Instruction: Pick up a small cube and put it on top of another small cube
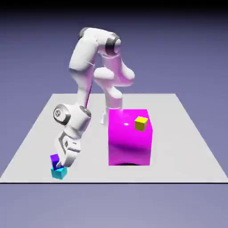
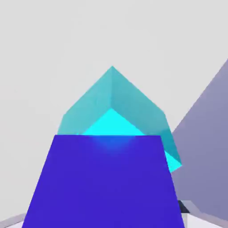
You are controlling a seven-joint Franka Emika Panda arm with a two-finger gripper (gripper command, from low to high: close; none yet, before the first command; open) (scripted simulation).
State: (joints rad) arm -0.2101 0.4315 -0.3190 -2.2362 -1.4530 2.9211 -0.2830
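Both fingertips are hidden in the hand view behind the purple cube (it fills the lower frame). The grey table stands before a blue-violet backdrop. The gripper grips the purple cube just above the cyan cube; contact is unclear.

The big magenta block, a yellow cube on top, stands well apart on the exterior view's right; bare bench lies around the cyan cube, crowded only by the tool
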